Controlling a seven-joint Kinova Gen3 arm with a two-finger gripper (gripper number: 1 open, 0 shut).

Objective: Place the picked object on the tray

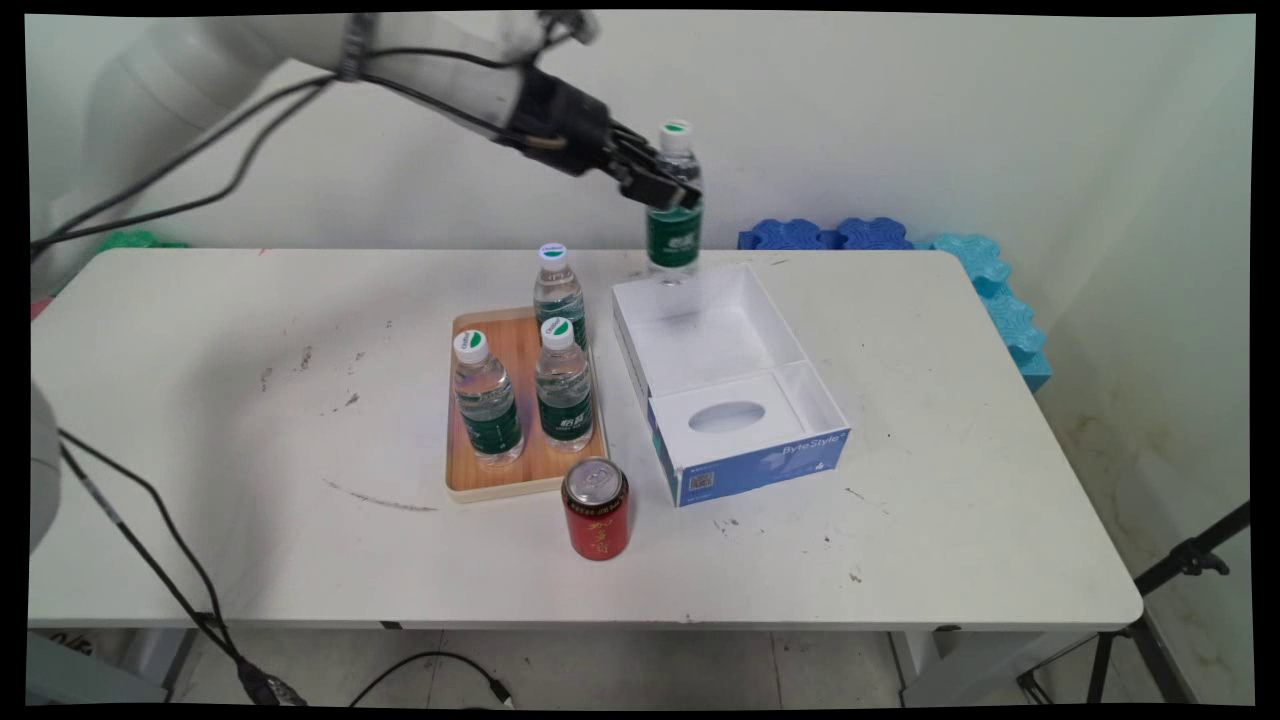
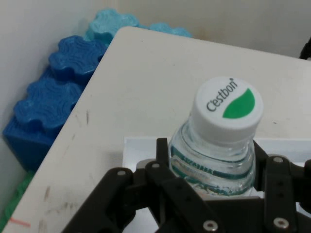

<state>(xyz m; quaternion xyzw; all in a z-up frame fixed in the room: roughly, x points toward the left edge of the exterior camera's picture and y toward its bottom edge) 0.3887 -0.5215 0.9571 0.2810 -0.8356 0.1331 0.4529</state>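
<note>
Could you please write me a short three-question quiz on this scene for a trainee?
1. True or false: the gripper holds a bottle in the air over the far end of the open box.
2. How many bottles stand on the wooden tray?
3. Multiple choice: the red can stands (a) in the box, (b) on the tray, (c) on the table just in front of the tray.

Key
1. True: the jaws are shut on the bottle below its cap, and its base hangs clear above the box.
2. Three, all upright.
3. c
</note>
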